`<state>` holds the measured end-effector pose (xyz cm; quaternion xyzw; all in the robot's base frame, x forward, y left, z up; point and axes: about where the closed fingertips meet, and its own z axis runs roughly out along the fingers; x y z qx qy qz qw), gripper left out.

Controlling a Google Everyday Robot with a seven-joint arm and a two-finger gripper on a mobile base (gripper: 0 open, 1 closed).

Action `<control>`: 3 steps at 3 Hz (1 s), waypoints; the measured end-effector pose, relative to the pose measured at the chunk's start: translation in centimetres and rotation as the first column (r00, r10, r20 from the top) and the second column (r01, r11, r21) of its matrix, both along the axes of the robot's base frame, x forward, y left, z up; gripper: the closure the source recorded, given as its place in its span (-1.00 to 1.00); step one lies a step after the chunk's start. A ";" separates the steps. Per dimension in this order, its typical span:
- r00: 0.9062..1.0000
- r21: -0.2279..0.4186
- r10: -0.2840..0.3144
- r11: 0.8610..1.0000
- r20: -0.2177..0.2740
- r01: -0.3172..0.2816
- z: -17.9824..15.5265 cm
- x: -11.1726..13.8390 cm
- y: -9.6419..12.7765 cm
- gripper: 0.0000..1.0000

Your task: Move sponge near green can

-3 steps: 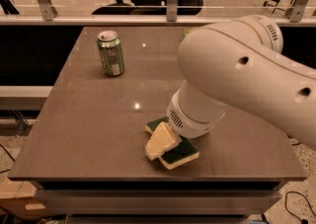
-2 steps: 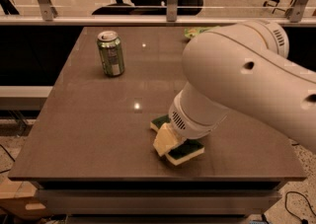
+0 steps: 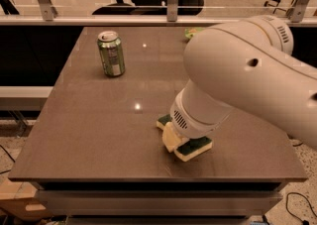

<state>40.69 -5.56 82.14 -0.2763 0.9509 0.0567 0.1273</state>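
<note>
White robot arm comes in from the right, and its bulky wrist sits right over the gripper (image 3: 172,138), low on the brown tabletop (image 3: 94,125) near the front edge. The wavy-edged sponge with a dark green top and pale yellow foam base (image 3: 196,145) lies flat directly under and around the gripper, sticking out on both sides. This looks like a top-down reach to grab it for the move. The grip is closing on the sponge. The small green metal drink can with a silver top (image 3: 111,53) stands upright, well apart, up-left of the gripper. A green item (image 3: 192,32) behind the arm is mostly hidden and unclear.
</note>
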 end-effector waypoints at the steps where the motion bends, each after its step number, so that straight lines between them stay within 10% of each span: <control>1: 0.998 0.060 0.007 0.998 0.061 -0.010 0.3 0.4 -0.7 1.00; 3: 0.968 0.196 0.020 0.978 0.251 -0.071 3.1 3.6 -5.2 1.00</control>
